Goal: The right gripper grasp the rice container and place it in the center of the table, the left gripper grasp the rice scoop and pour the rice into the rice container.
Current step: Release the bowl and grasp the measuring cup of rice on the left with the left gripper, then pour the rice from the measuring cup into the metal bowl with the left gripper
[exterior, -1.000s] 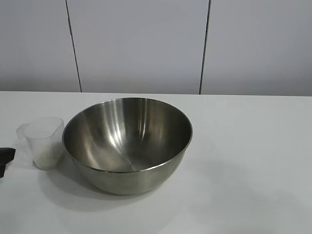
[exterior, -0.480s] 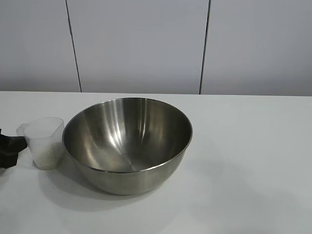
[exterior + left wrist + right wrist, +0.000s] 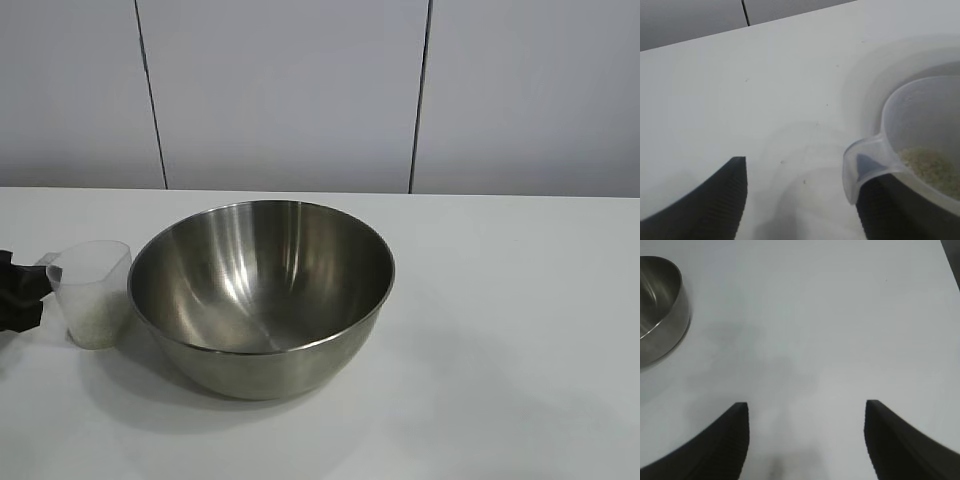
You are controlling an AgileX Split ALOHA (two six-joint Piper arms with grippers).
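The rice container point(image 3: 262, 290), a wide shiny steel bowl, stands empty at the middle of the white table point(image 3: 500, 350). Just left of it, almost touching, stands the rice scoop point(image 3: 95, 295), a frosted plastic cup with rice point(image 3: 935, 167) in its bottom. My left gripper point(image 3: 20, 290) reaches in from the left edge up to the scoop's handle. In the left wrist view the left gripper point(image 3: 802, 165) stands open: one finger lies under the handle, the other is far off over bare table. The right gripper point(image 3: 806, 407) is open over bare table, away from the rice container point(image 3: 660, 310).
A grey panelled wall point(image 3: 300, 90) runs behind the table's far edge. White tabletop stretches to the right of the bowl and in front of it.
The left gripper has come in from the left edge toward the scoop and now reaches its handle. Bowl and right gripper have not moved.
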